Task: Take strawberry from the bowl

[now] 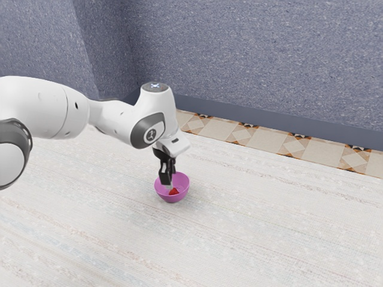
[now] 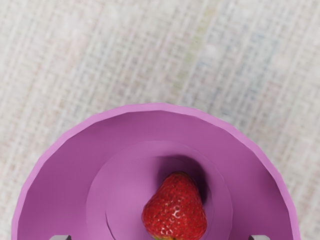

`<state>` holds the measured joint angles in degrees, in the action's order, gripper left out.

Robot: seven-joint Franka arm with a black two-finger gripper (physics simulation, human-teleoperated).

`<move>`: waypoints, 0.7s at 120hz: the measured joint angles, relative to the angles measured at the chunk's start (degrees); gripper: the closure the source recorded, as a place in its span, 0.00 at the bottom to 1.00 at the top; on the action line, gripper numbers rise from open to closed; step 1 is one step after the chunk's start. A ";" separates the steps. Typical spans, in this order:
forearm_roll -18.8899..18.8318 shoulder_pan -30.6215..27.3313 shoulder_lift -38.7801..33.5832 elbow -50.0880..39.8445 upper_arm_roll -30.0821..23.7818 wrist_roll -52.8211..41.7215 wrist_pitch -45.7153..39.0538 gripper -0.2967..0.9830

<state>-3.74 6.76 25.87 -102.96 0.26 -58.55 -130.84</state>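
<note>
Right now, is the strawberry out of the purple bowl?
No, the strawberry lies on the floor of the purple bowl, with the bowl's wall rising around it.

Bright, even light, soft shadow beside the strawberry [image 2: 175, 209] (tiny glints, too)

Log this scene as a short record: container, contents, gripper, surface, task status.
Container: round purple bowl, upright
Contents: one red, seeded strawberry, lying on the bowl's floor
Gripper: black two-finger gripper, fingers apart, at the bowl, gripping nothing
Surface: pale, streaked tabletop
Task status: strawberry not yet taken out
</note>
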 joint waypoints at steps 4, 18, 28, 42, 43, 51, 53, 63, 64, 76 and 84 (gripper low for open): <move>0.65 0.00 0.01 0.01 0.04 -0.31 -0.06 0.42; 2.45 -0.04 0.04 -0.08 0.22 -1.15 -0.19 0.42; 2.99 -0.14 0.24 -0.18 0.38 -1.59 -0.25 0.42; 3.36 -0.24 0.70 -0.17 0.49 -2.04 -0.30 0.42; 3.38 -0.24 0.72 -0.17 0.49 -2.06 -0.31 0.42; 3.43 -0.19 0.90 -0.16 0.52 -2.21 -0.32 0.42; 3.43 -0.19 0.97 -0.16 0.52 -2.24 -0.33 0.42; 3.45 -0.23 1.45 -0.16 0.53 -2.41 -0.34 0.42; 3.45 -0.23 1.50 -0.16 0.53 -2.42 -0.34 0.42; 3.48 -0.46 2.37 -0.15 0.59 -2.59 -0.45 0.43; 3.77 -0.57 2.60 -0.15 0.61 -2.69 -0.55 0.43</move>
<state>0.03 6.19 28.47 -103.11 0.87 -61.24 -131.39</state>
